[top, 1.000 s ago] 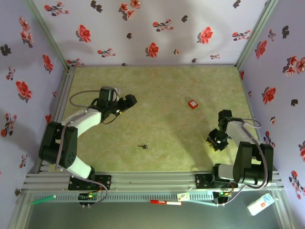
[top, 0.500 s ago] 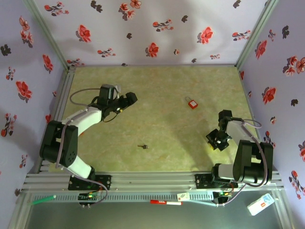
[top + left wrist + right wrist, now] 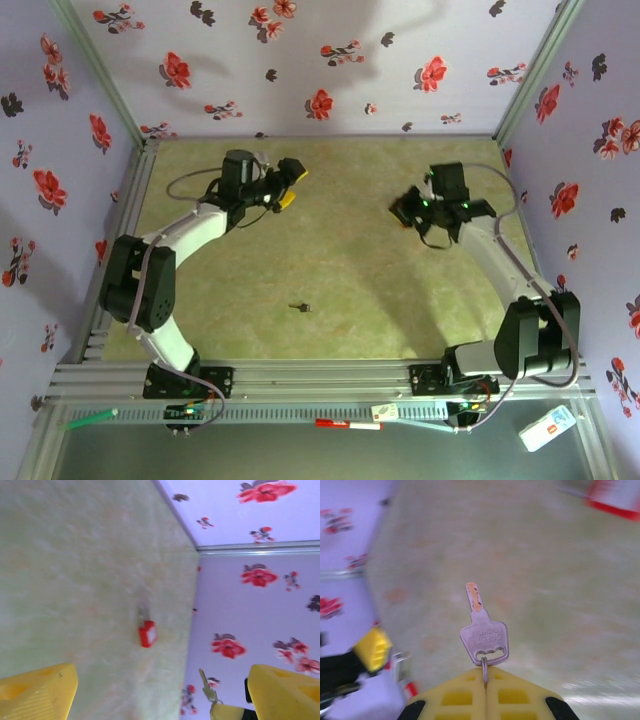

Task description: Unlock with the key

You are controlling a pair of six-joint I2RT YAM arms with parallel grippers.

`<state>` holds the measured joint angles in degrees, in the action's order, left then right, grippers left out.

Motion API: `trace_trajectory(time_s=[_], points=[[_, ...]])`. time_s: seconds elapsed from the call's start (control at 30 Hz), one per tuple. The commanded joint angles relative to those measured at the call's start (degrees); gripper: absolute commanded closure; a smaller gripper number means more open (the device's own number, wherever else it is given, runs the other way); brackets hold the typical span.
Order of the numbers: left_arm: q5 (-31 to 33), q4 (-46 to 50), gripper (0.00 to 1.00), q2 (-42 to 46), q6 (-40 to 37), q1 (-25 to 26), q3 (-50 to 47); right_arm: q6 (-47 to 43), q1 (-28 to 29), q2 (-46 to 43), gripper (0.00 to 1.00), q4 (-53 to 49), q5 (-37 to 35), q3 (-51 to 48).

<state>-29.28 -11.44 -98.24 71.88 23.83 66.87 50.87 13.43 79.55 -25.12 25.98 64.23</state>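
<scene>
The dark key (image 3: 300,307) lies flat on the surface (image 3: 350,270), near the front edge between the two arm bases and well apart from both end effectors. In the top view it is too small for me to read any detail.

A silver key (image 3: 482,630) hangs at the right end effector (image 3: 485,672). The yellow fingers (image 3: 455,695) are pressed together and pinch the key's wire ring, and the blade points away from the wrist camera. I can read part of the stamped word "SAFETY" on the head. In the top view I see the right end effector (image 3: 402,212) out over the right rear part of the surface.

The padlock (image 3: 147,633) is red and rests on the surface. In the right wrist view it is blurred at the upper right corner (image 3: 615,497).

The left end effector (image 3: 290,185) is over the left rear area. Its yellow fingers (image 3: 37,695) are spread wide and hold nothing.
</scene>
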Motion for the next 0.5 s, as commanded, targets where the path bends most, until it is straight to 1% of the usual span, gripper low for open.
trace_trajectory(time_s=[0.0,0.1,0.17,0.3,0.47], points=[[-2.83,-6.28,0.12,-2.32,15.25,2.02,2.96,1.76,4.26,4.29,1.0,8.54,4.47,6.86],[-2.63,-10.0,0.12,-4.19,22.33,3.9,4.28,2.95,7.14,7.86,1.0,14.05,7.47,10.79],[-1.97,-12.81,0.13,-5.35,25.18,4.84,5.5,2.6,8.67,9.75,1.0,15.13,9.11,12.7],[0.79,-12.52,0.14,-5.96,26.36,5.84,6.39,3.19,10.37,11.18,1.0,17.14,10.19,13.24],[2.27,-15.63,0.14,-6.39,28.02,6.14,6.27,3.53,11.24,11.84,1.0,18.14,11.62,12.6]])
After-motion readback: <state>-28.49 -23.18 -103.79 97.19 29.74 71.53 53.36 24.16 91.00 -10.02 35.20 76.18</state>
